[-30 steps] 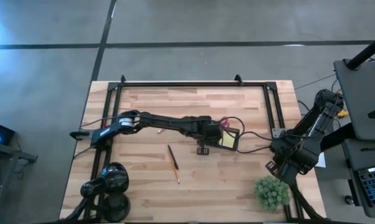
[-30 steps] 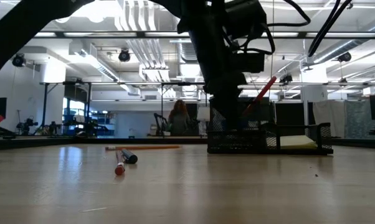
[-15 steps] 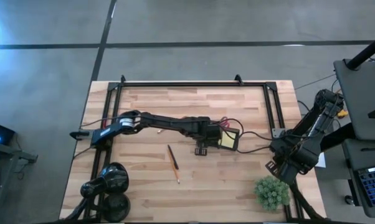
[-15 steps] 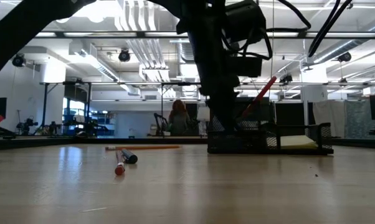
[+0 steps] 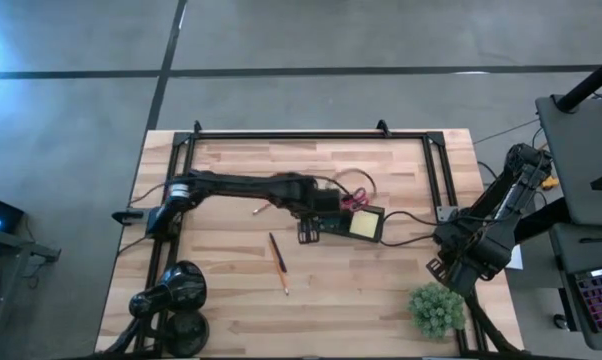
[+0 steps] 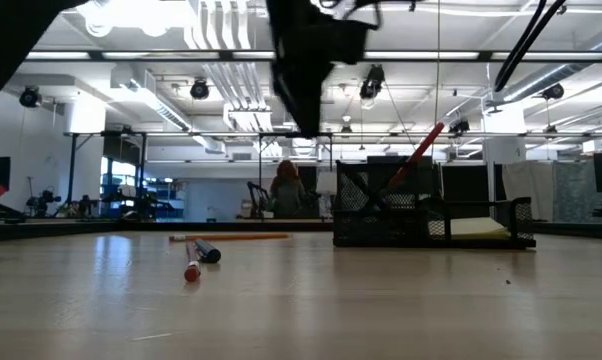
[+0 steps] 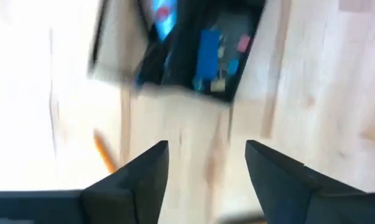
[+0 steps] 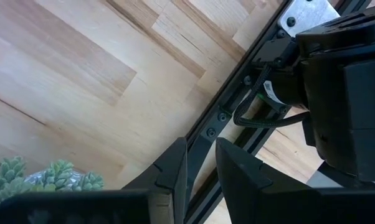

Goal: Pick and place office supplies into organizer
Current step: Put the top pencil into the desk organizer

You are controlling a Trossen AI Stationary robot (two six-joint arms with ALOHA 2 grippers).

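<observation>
The dark mesh organizer [image 5: 356, 222] [image 6: 431, 215] stands mid-table with a yellowish note pad [image 5: 364, 226] in its low compartment. A red handle [image 6: 419, 152] leans slanting out of its taller compartment. My left gripper [image 5: 310, 226] [image 7: 206, 168] hangs open above the table, just left of the organizer, with nothing between its fingers. An orange pencil [image 5: 278, 262] and a small pen [image 5: 256, 210] lie flat on the wood. My right gripper [image 8: 201, 168] waits at the table's right edge, its fingers slightly apart and empty.
A green spiky plant ball [image 5: 436, 308] sits at the near right corner. A black round lamp-like object [image 5: 171, 295] stands at the near left corner. A black metal frame [image 5: 311, 134] borders the table. Bare wood lies between the pencil and the plant.
My left gripper has risen out of the organizer and gone a little toward the table's left edge. The red handle stays leaning in the organizer where it was. The pencil and pens on the table have not moved.
</observation>
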